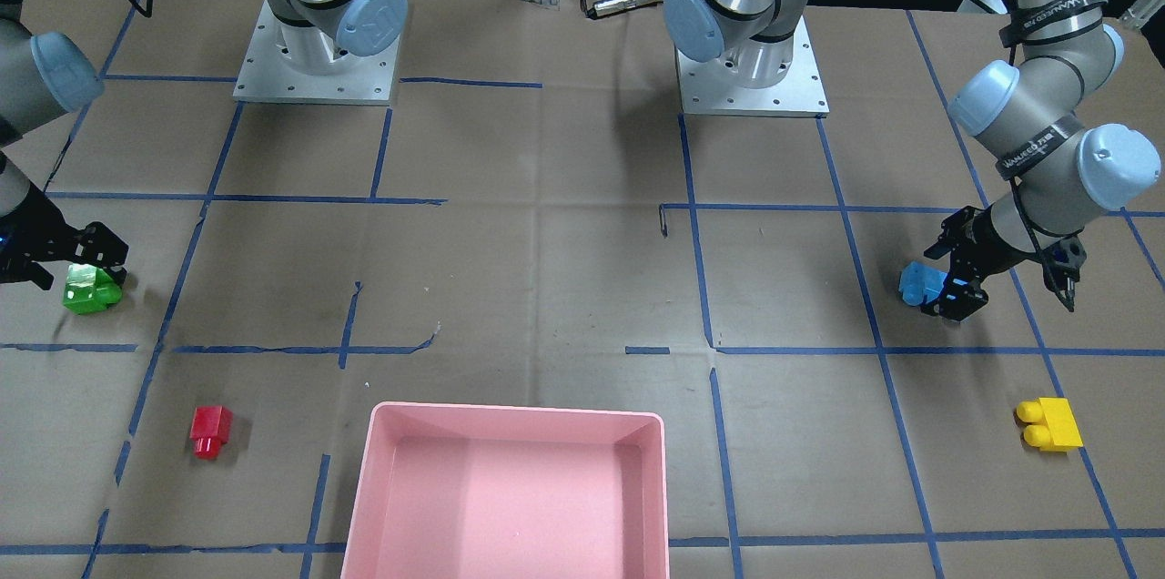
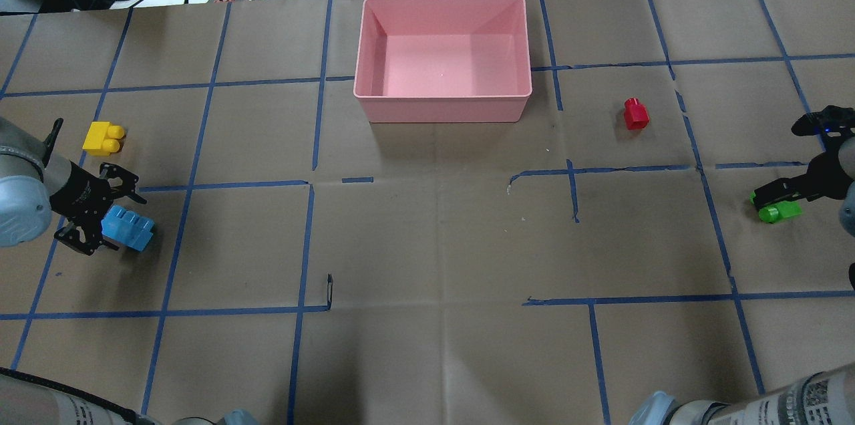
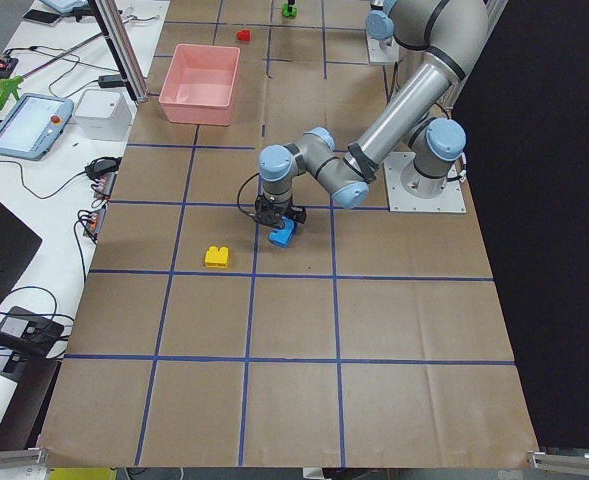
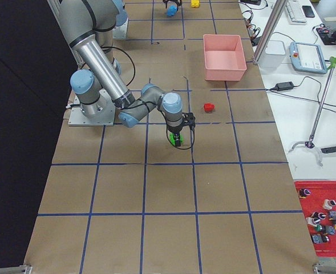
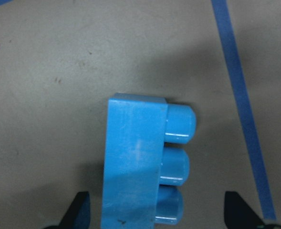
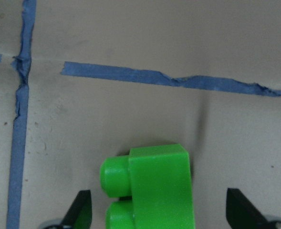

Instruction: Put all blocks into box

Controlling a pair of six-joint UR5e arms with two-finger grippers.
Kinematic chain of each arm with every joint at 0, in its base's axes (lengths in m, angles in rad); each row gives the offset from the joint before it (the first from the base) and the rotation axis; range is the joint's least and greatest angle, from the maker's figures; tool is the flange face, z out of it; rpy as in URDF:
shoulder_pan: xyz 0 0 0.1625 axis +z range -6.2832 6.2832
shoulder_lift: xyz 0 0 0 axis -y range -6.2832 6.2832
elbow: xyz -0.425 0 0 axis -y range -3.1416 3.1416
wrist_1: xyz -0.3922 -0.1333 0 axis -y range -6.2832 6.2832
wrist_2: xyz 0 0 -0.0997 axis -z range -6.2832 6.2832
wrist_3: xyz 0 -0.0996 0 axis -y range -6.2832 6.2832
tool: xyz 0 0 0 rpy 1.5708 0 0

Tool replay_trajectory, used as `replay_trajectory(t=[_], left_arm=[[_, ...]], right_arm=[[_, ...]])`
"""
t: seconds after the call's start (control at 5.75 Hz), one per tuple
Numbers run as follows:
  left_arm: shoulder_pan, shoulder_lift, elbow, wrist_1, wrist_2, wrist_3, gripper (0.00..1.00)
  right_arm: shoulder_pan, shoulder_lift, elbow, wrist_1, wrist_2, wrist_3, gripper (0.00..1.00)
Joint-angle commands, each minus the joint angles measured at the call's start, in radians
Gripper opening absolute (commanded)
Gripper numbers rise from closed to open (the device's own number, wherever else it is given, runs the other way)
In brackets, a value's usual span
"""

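Note:
My left gripper (image 2: 110, 216) is open, low at the table, its fingers either side of the light-blue three-stud block (image 2: 128, 228) without touching it; the left wrist view shows the block (image 5: 135, 167) between the fingertips. My right gripper (image 1: 80, 262) is open over the green two-stud block (image 1: 91, 289), which sits between its fingertips in the right wrist view (image 6: 154, 186). The yellow block (image 2: 104, 138) lies beyond the left gripper. The red block (image 2: 635, 113) lies right of the pink box (image 2: 441, 114), which holds no blocks.
Brown paper with blue tape lines covers the table. The two arm bases (image 1: 314, 60) (image 1: 751, 69) stand at the robot's edge. Cables and devices lie beyond the far edge behind the box.

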State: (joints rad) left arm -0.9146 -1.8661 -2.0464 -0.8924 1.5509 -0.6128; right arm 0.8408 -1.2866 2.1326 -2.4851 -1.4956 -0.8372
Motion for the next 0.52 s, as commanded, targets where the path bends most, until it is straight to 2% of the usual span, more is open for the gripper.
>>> replay_trajectory(t=[0.0, 0.17, 0.35], left_arm=[[0.002, -0.025, -0.027, 0.050, 0.000, 0.004, 0.99], [0.002, -0.042, -0.034, 0.094, 0.002, 0.008, 0.99], [0.002, -0.042, -0.035, 0.095, 0.002, 0.011, 0.97]], right_arm=[[0.001, 0.003, 0.018, -0.006, 0.000, -0.002, 0.99], [0.001, 0.003, 0.012, -0.008, -0.002, -0.005, 0.98], [0.001, 0.003, 0.006, -0.008, -0.005, -0.011, 0.90]])
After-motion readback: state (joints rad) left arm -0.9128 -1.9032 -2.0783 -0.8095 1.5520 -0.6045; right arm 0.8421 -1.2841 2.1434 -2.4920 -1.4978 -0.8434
